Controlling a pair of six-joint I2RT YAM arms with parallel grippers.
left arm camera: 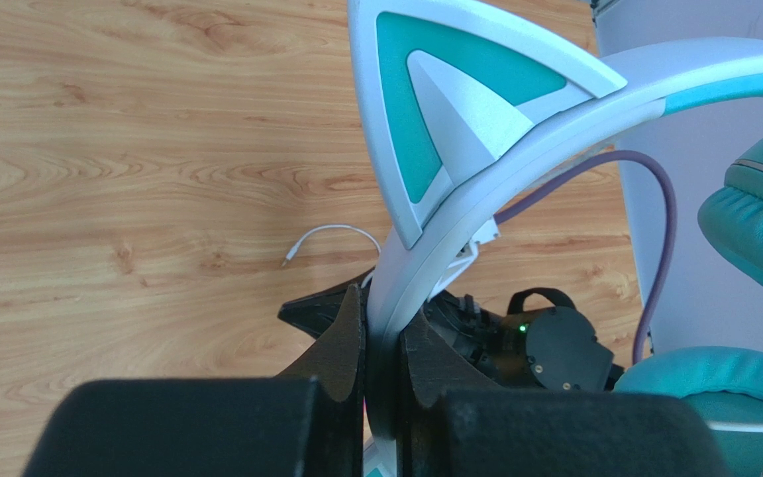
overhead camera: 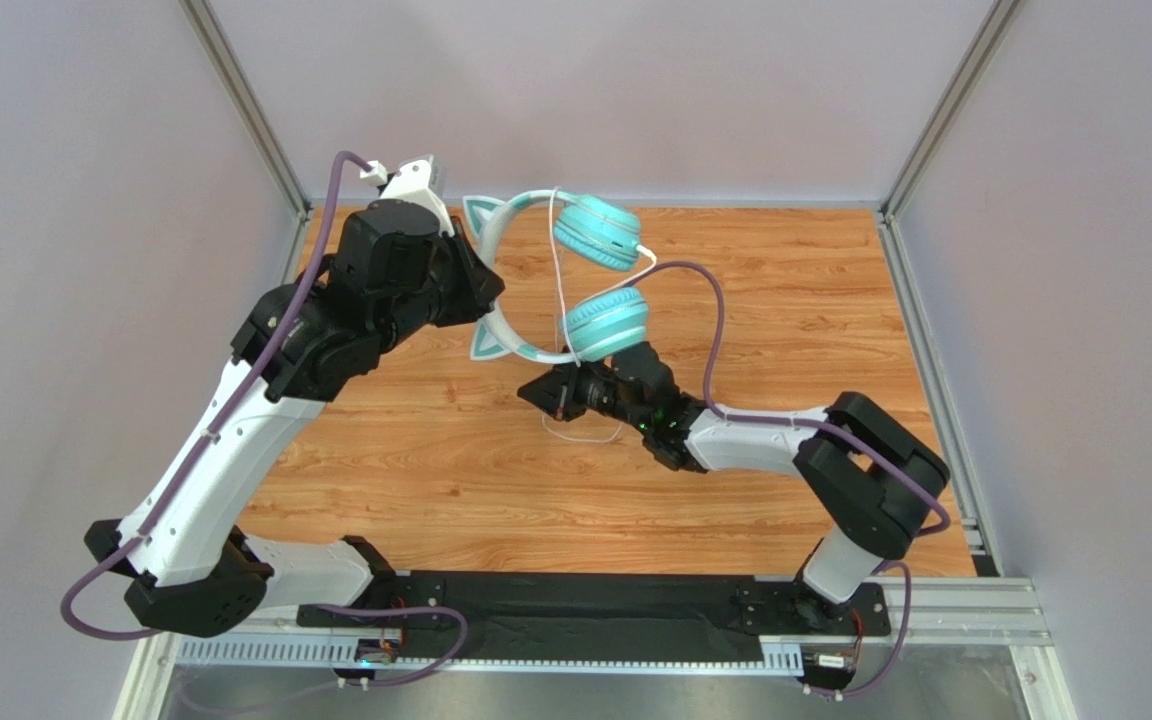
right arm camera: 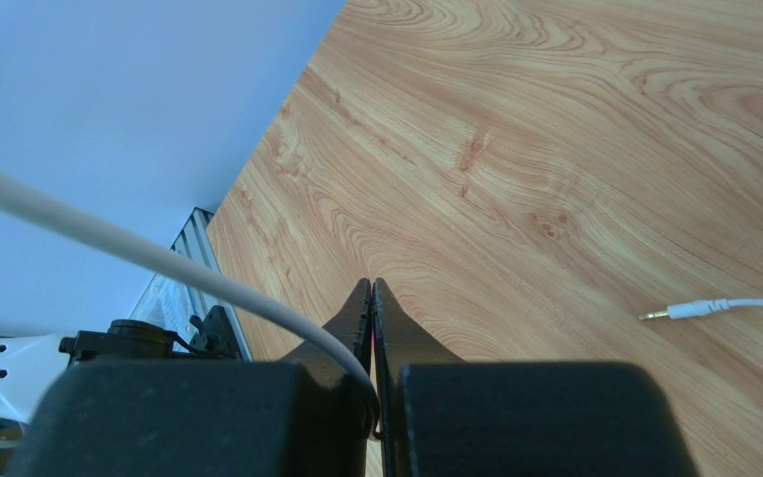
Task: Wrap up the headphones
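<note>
Both pairs are closed: the left fingers (left arm camera: 341,343) clamp the stiff-looking headband (left arm camera: 555,119), holding the light headphones (overhead camera: 597,233) above the far edge of the bench (overhead camera: 432,450); the right fingers (right arm camera: 395,338) pinch the thin, limp cable (right arm camera: 157,263), likely slippery.

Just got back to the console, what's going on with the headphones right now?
The left gripper is shut on the pale headband of the headphones, holding them up off the table. The right gripper is shut on the thin white cable, close by the nearer ear cup. The cable's plug lies loose on the wood. The cable already passes over the band and across the headphones, so the wrapping looks under way.
</note>
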